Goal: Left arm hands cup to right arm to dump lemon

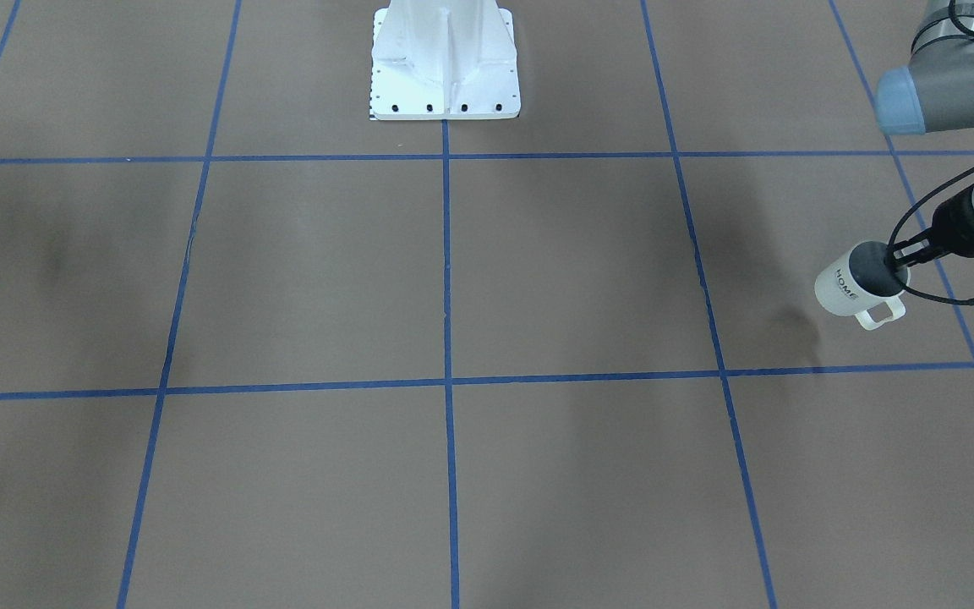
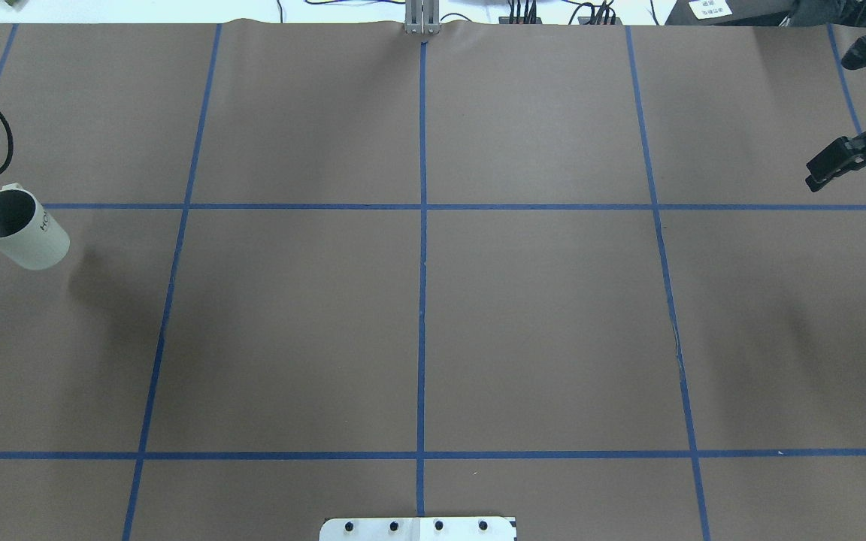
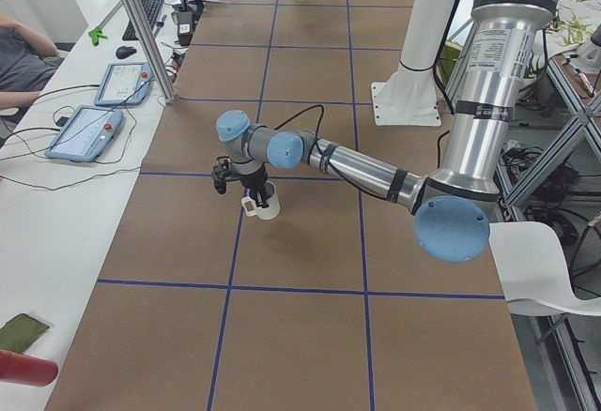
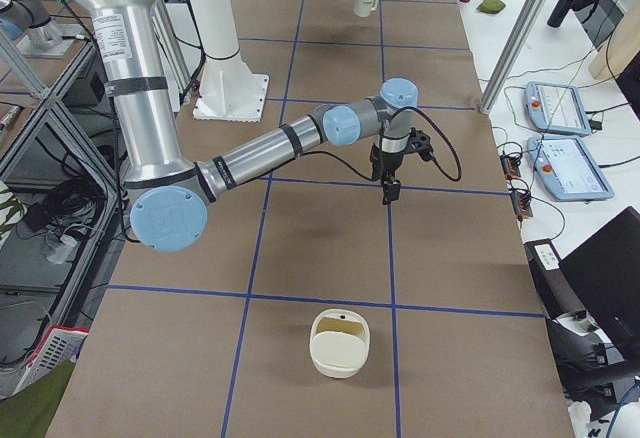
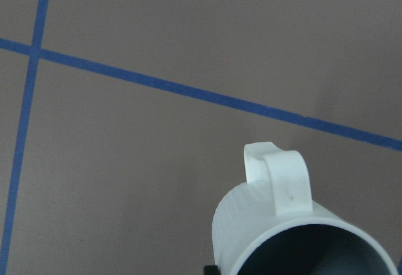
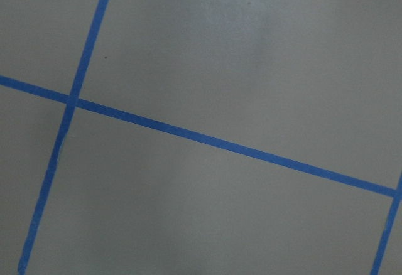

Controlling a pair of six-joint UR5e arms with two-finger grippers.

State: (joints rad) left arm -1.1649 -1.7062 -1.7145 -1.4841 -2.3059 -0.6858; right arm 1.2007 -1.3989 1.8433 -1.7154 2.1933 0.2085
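Cup (image 1: 838, 292) in left jaws, contents hidden, right jaws cropped

A stretch of the grey-brown table (image 6: 226, 49) is seen, marked with blue tape. One long tape line (image 6: 213, 142) is laid from 9 o'clock toward 4 o'clock. It is crossed near 9 o'clock by a second line (image 6: 93, 30), which is run from 11 o'clock to 7 o'clock. A short third line (image 6: 384, 237) is seen at 4 o'clock, met there by the long one at the edge.
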